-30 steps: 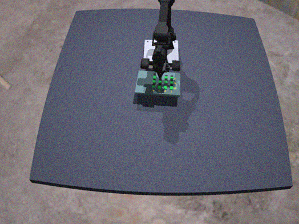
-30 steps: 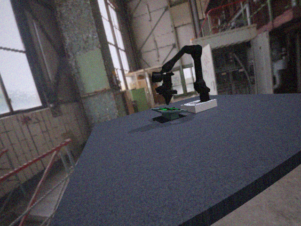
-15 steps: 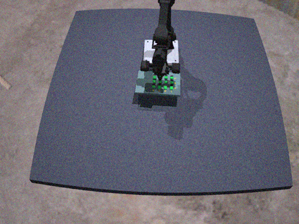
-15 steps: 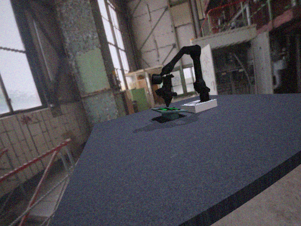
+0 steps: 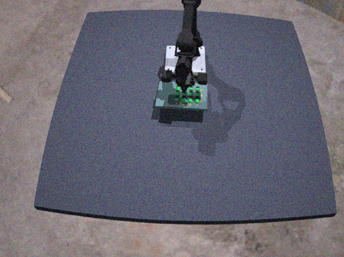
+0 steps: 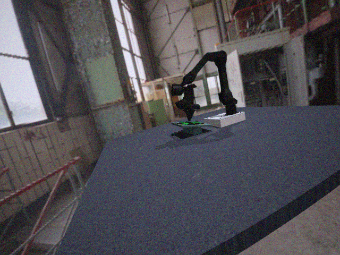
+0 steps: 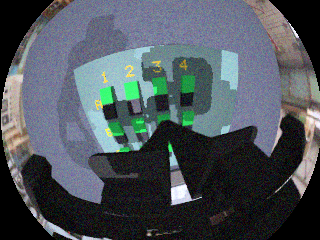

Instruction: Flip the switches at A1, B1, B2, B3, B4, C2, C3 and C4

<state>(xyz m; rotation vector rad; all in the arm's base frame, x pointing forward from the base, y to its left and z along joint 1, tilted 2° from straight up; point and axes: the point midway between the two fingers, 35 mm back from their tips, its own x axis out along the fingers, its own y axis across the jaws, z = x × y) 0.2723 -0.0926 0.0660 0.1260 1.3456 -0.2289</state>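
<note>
The teal switch panel [image 5: 160, 101] [image 7: 229, 65] stands in front of the arm base, its switches green at one end and dark at the other. In the wrist view, A1 [image 7: 108, 102], A2 [image 7: 133, 96], A3 [image 7: 160, 94] and A4 [image 7: 187, 91] show whole; A2's near half looks lighter grey. B1 [image 7: 117, 130], B2 [image 7: 140, 127], B3 [image 7: 163, 118] and B4 [image 7: 187, 118] show in part. The fingers hide most of row C. My gripper [image 5: 184, 89] [image 6: 189, 119] [image 7: 166, 124] is shut and empty, tip down at about C3. Contact and most tilts cannot be told.
The white arm base [image 5: 170, 59] [image 6: 230, 120] stands right behind the panel on the dark table [image 5: 131, 168] [image 6: 175, 192]. The arm's shadow falls across the panel and the table. A small wooden stick [image 5: 1, 91] lies on the floor, off the table.
</note>
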